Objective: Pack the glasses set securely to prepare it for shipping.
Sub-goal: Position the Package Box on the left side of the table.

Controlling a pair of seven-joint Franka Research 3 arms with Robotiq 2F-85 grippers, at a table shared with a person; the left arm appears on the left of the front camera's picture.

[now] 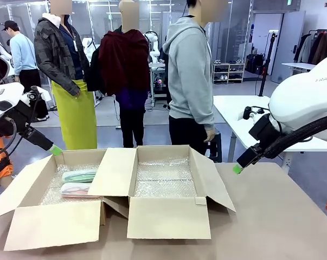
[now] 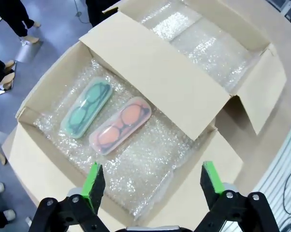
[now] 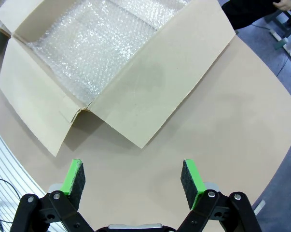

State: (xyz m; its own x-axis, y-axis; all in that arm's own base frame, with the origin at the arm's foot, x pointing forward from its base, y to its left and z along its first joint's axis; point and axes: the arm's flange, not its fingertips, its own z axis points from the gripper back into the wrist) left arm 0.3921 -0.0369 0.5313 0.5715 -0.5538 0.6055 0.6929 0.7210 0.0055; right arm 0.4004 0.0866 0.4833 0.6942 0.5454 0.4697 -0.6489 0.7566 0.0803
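Corrugated cardboard, two open boxes side by side on a brown bench [image 1: 282, 216], flaps spread. Left box [image 1: 49, 222]: floor lined with bubble wrap [image 2: 150, 159]; on it lie the mint green eyeglass case [image 2: 86, 108] and the pale pink eyeglass case [image 2: 120, 125], parallel and just beside each other, both flat, spectacles visible through the translucent lids; in the front view the green one lies farther from the robot. Right box [image 1: 168, 219]: bubble wrap lining [image 1: 166, 179], nothing else seen in it. Left gripper [image 2: 147, 181]: raised above the left box's near edge, jaws wide apart, holding nothing. Right gripper [image 3: 133, 176]: in the air over bare bench beside the right box's outer flap, jaws wide apart, holding nothing. One person in a grey hoodie [image 1: 190, 70] stands at the far side, behind the right box.
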